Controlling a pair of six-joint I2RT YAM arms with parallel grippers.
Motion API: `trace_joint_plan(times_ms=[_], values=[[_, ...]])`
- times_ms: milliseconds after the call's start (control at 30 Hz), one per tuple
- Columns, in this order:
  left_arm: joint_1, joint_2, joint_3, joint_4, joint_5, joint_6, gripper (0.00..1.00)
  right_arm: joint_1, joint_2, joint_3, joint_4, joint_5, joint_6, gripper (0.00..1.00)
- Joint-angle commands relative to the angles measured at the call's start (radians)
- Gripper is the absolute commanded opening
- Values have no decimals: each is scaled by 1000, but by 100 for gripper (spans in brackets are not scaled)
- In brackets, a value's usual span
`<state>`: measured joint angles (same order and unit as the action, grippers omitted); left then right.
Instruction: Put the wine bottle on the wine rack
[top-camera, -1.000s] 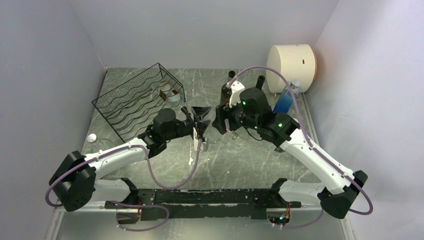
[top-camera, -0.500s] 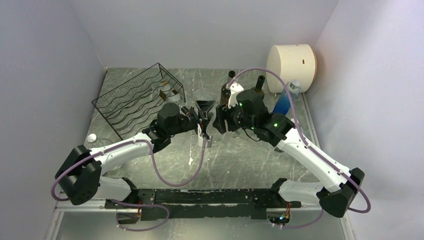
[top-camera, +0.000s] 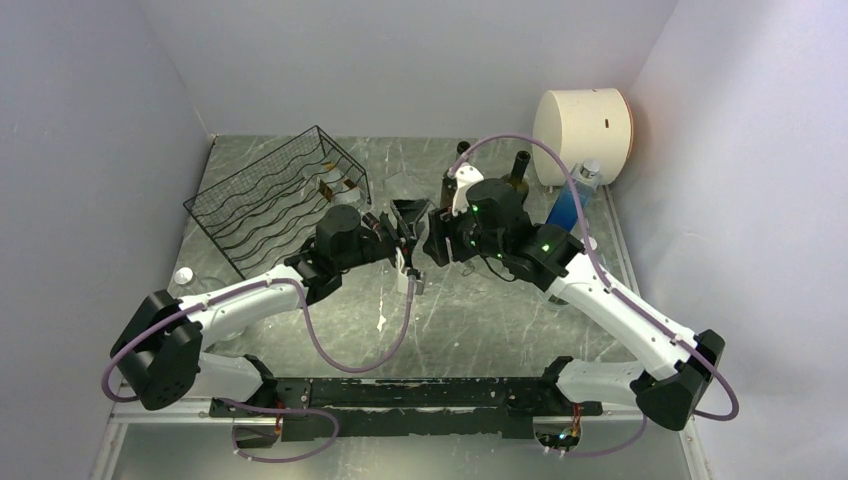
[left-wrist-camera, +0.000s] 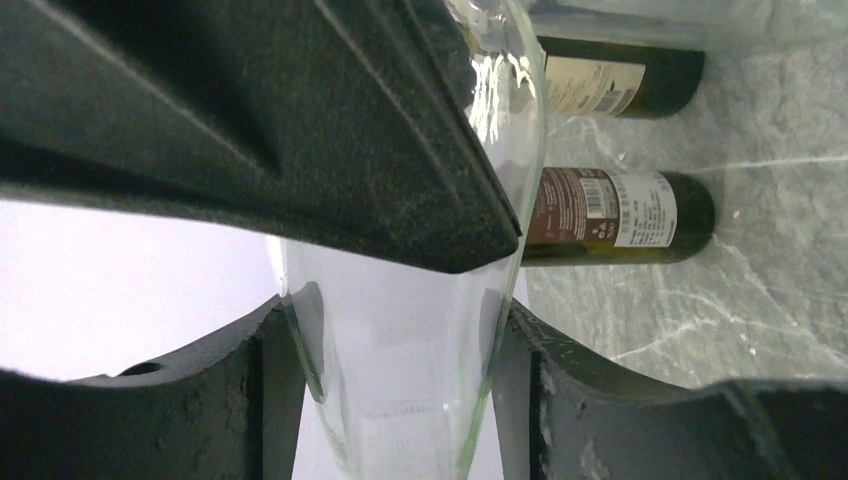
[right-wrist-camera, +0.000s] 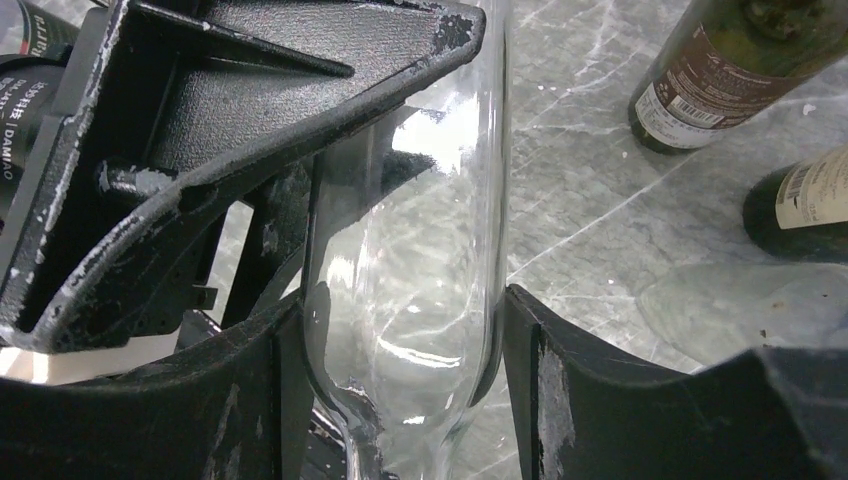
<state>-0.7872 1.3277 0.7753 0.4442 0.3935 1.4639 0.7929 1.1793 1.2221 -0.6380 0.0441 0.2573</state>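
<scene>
Left gripper (left-wrist-camera: 395, 420): closed around the clear bottle (right-wrist-camera: 430, 250); both fingers press its glass wall
Right gripper (right-wrist-camera: 400, 400): also clamped on the clear bottle, a finger on each side; it faces the left gripper almost nose to nose
Clear bottle: held between the two grippers over mid-table; see-through glass with no label showing; right of the rack and not in it; whether its lower end touches the table cannot be told
Rack (top-camera: 272, 205): black wire, wavy tiers, wedge-shaped; at the rear left of the table, near the left arm
Dark bottles (top-camera: 517, 170): two, upright, labelled; just behind the right gripper, apart from the clear bottle
Blue bottle (top-camera: 566, 206): right of the dark bottles
Cream drum (top-camera: 583, 122): in the rear right corner
Table (top-camera: 480, 320): grey marbled top
</scene>
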Motion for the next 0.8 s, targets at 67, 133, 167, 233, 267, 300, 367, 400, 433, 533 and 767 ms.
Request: trace_joint_plan(times_ms=[67,133,167,233,267,300,367,400,433,533,767], values=[[-4,-49,81,44,-78,120,7,-10,52,52,-105,105,5,55],[-5,-51,85,32,-71,114,7,-12,60,52,-103,103,2,55],[-5,-51,91,21,-70,108,7,-11,64,53,-106,109,2,54],[-5,-52,94,8,-78,97,7,-11,73,60,-117,130,6,52],[-5,-54,89,14,-85,88,7,-11,75,62,-122,137,7,51],[-4,-58,84,23,-87,76,7,-10,73,62,-123,142,7,51],[-5,-70,79,22,-85,41,7,-11,66,56,-116,138,3,55],[-5,-75,82,8,-82,23,7,-11,60,54,-114,131,-1,62],[-4,-82,84,-5,-76,6,7,-11,51,47,-105,126,-4,69],[-4,-94,78,-23,-61,-23,7,-12,23,22,-62,101,-14,76],[-4,-109,73,-43,-63,-57,7,-11,54,29,-55,104,-13,73]])
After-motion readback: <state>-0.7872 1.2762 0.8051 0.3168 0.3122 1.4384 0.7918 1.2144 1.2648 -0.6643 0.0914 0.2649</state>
